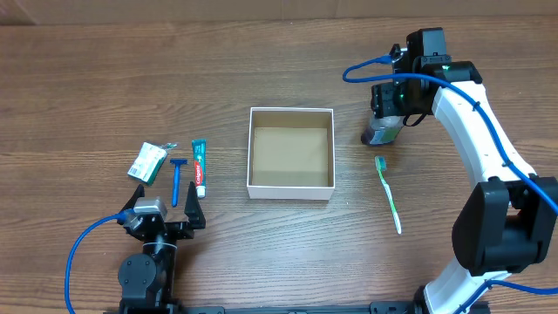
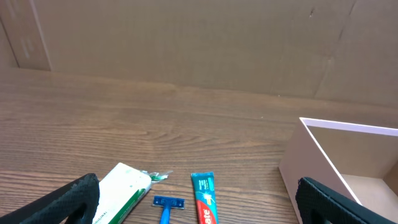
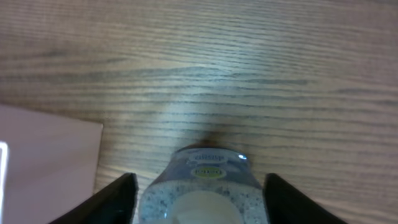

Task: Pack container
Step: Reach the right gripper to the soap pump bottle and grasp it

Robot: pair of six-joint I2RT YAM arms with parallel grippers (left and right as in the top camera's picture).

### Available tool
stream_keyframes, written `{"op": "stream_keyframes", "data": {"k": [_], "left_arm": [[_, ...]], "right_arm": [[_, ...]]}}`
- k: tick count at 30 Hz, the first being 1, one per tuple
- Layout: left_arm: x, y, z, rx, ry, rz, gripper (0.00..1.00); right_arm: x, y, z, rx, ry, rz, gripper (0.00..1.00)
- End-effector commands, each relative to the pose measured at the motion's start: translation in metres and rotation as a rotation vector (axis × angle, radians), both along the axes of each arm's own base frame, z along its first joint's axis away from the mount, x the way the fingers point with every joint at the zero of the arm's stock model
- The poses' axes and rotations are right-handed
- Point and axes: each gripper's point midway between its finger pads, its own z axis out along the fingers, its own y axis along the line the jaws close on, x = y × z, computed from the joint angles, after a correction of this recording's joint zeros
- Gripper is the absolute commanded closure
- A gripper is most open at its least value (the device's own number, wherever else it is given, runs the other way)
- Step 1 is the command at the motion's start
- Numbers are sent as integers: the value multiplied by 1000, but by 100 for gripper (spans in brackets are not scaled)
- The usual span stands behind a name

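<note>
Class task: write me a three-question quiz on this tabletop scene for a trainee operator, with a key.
1. True or false: the toothpaste lies inside the container.
2. What stands between the fingers of the right gripper? A razor; B pump bottle; C toothpaste.
3. Fill in: the toothbrush lies on the container's ___ side, by the robot's own sides.
Key: 1 false, the container is empty; 2 B; 3 right.

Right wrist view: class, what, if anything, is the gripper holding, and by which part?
Nothing yet: the right gripper straddles the bottle, gaps showing either side.
</note>
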Motion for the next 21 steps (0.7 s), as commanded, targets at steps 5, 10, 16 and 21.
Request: {"op": "stream_keyframes", "data": {"k": [5, 10, 16, 21], "left_arm": [[0, 0, 1, 14, -8, -5, 0], [0, 0, 1, 14, -8, -5, 0], [0, 0, 1, 14, -8, -5, 0], [0, 0, 1, 14, -8, -5, 0]], "right_arm": [[5, 1, 8, -3, -26, 3, 50], [5, 1, 8, -3, -28, 1, 57], [5, 1, 8, -2, -28, -3, 65], [6, 1, 12, 0, -30, -8, 71]]}}
